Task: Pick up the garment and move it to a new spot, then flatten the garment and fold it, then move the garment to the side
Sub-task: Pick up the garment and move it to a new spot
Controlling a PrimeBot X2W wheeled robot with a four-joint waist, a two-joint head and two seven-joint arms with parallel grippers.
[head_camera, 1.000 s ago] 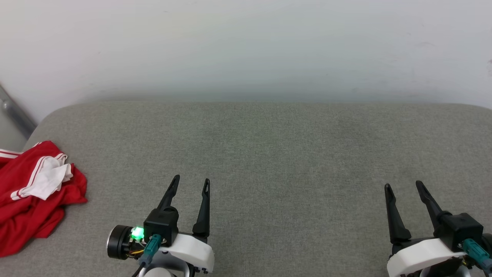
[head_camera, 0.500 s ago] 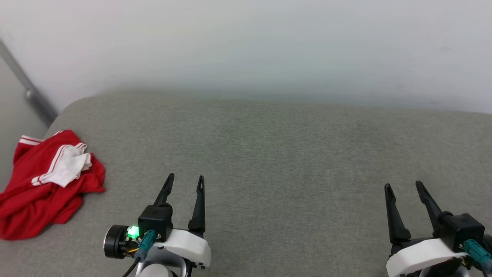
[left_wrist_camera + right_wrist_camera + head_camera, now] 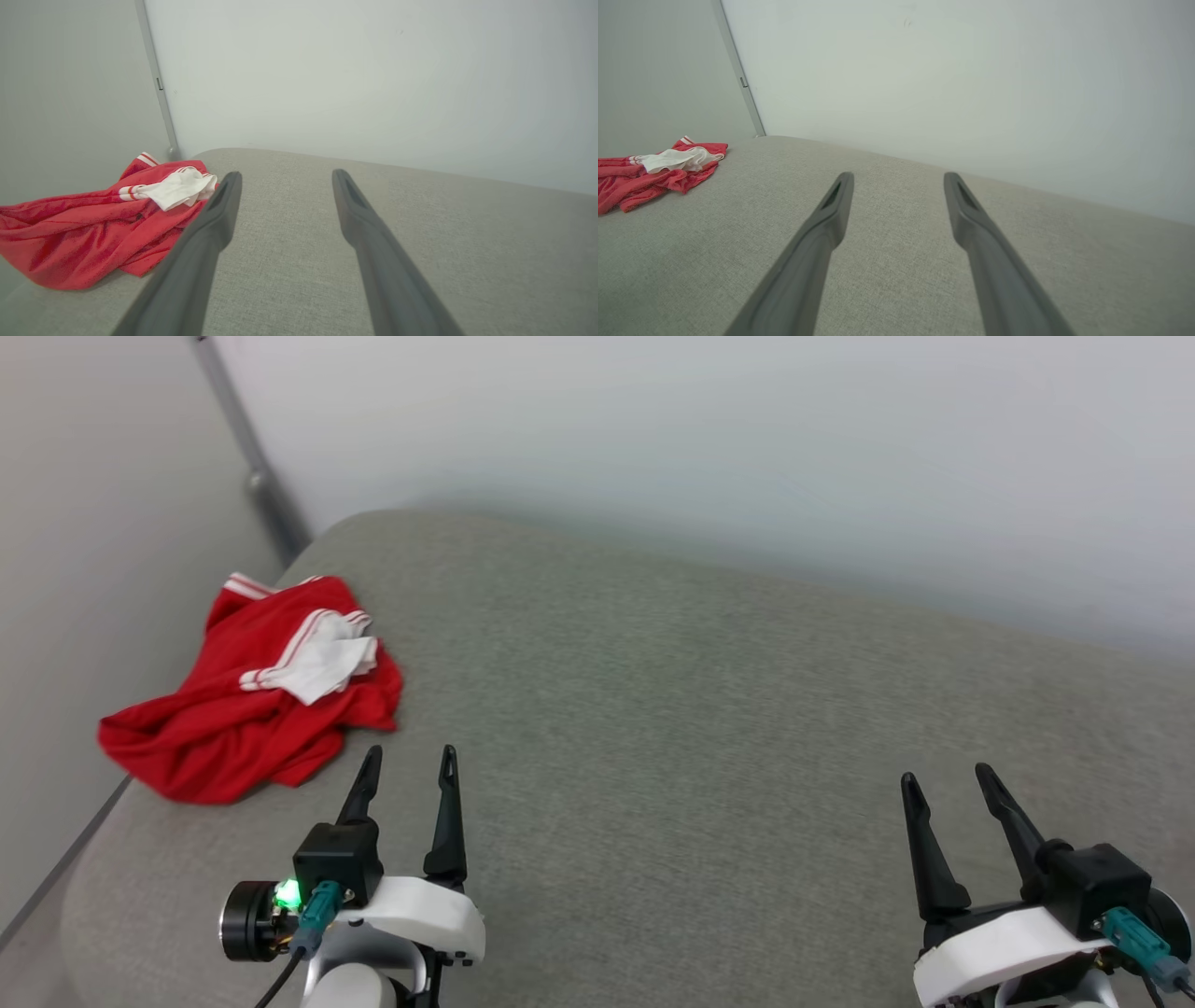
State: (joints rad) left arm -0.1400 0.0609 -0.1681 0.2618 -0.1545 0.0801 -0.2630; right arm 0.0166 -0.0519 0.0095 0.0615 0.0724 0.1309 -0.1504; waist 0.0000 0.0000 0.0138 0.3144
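Garment (image 3: 252,709) pick-up is judged to be the step in hand; no cloth is touched yet. Nearest, the left gripper (image 3: 411,753) and the right gripper (image 3: 943,775) are held above the grey padded surface (image 3: 653,728), their fingers (image 3: 446,812) spread wide and empty. Farther off, ahead and to the left of the left gripper, the garment is crumpled in a heap near the surface's far left corner, with a white sleeve (image 3: 322,663) bunched on top. The left gripper is best brought over a raised fold and closed on several layers, so that the thin fabric is not dragged off the edge. Behind, a pale wall (image 3: 653,429) is seen.
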